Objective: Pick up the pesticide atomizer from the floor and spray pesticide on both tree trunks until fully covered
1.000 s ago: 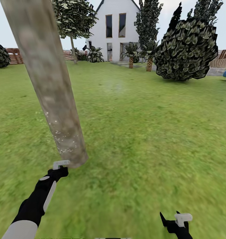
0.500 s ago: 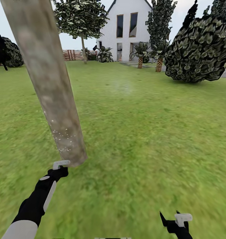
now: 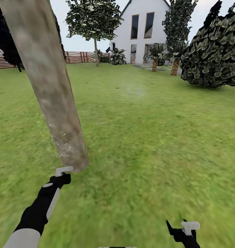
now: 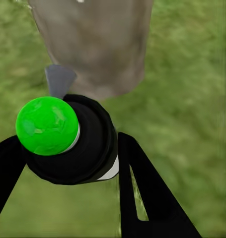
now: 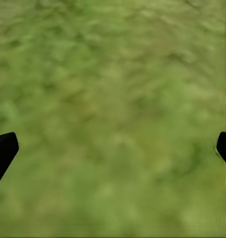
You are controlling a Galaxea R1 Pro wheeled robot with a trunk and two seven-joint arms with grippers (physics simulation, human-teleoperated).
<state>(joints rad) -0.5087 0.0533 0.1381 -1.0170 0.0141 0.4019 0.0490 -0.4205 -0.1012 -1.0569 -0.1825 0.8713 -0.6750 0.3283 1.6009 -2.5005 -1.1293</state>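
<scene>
Cropping tree trunk, top unseen

Blurry green grass floor across the frame, mottled with lighter yellow-green and darker olive patches, nothing lying on it. Right end effector looks down over it: two black fingertips poke in at opposite edges of the frame, set wide apart, nothing between them. One tip shows as a larger wedge, the other a small sliver.
</scene>
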